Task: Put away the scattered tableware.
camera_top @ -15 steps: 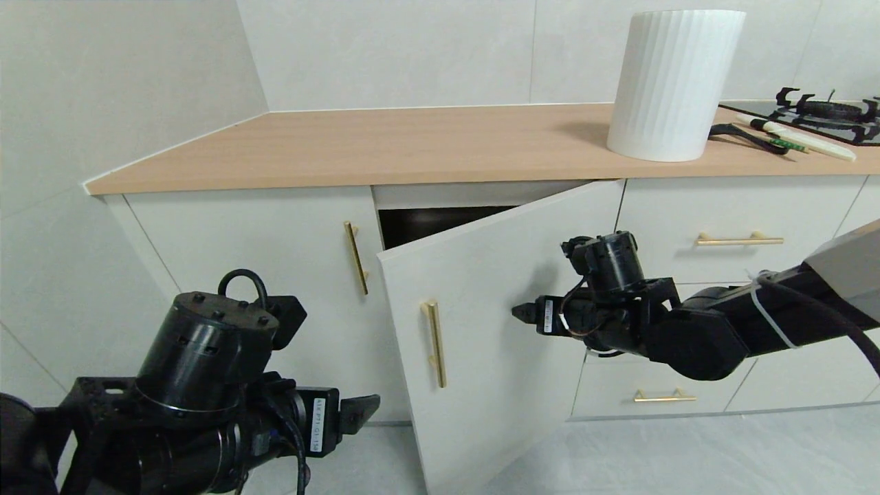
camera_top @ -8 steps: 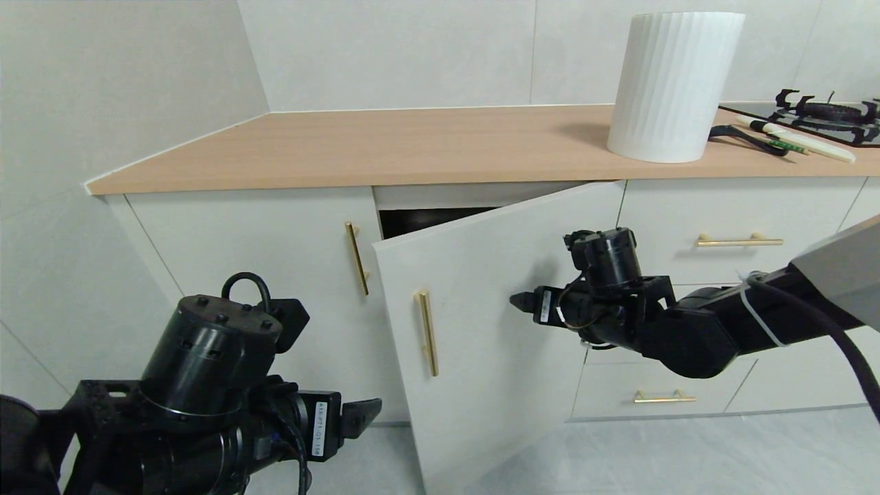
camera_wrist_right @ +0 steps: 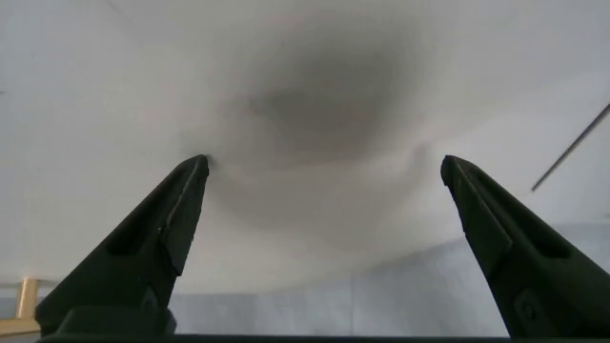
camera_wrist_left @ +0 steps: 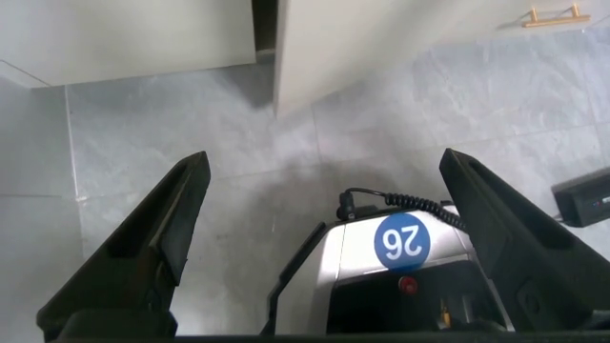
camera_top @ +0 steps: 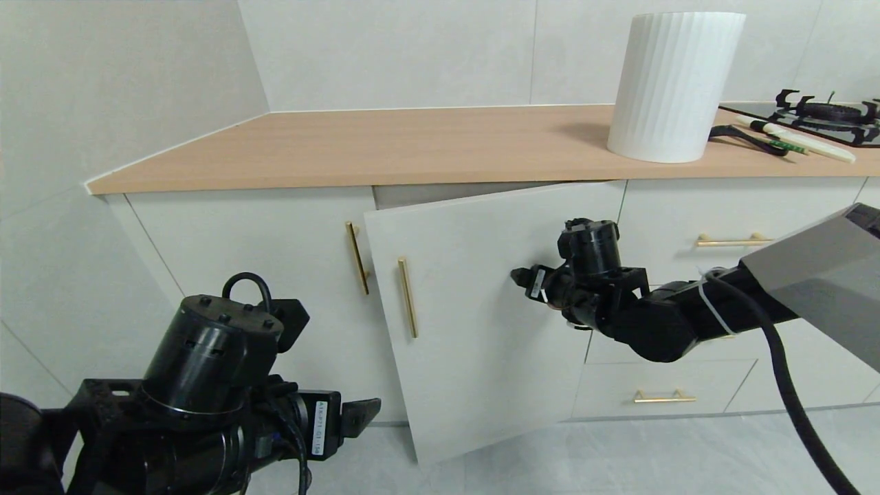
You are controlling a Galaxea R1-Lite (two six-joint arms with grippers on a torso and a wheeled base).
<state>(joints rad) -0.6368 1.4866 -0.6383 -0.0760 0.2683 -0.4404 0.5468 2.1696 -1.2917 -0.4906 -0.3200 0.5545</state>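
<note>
Firstly, looking from the head view and finding the tableware (camera_top: 787, 145) lying on the wooden countertop (camera_top: 412, 148), just right of the white ribbed container (camera_top: 674, 86): a black-handled utensil (camera_top: 748, 137) and a long white utensil (camera_top: 804, 141), side by side at the edge of the hob (camera_top: 828, 113). Seeing the right gripper (camera_top: 524, 280) below the counter, putting its tips right at the face of the cabinet door (camera_top: 481, 330), standing slightly ajar (showing a narrow gap along its top edge), well right of the gold handle (camera_top: 408, 297). Spotting the left gripper (camera_top: 340, 388) low on the left, touching nothing. Turning to the left wrist view and catching the left gripper (camera_wrist_left: 324, 238) holding its jaws wide apart over the grey floor (camera_wrist_left: 143, 124), facing the cabinet door (camera_wrist_left: 324, 38) at its bottom corner. Moving to the right wrist view and finding the right gripper (camera_wrist_right: 324, 238) spreading its jaws wide, resting one fingertip (camera_wrist_right: 195, 176) on the cabinet door (camera_wrist_right: 305, 76), gripping nothing.
</note>
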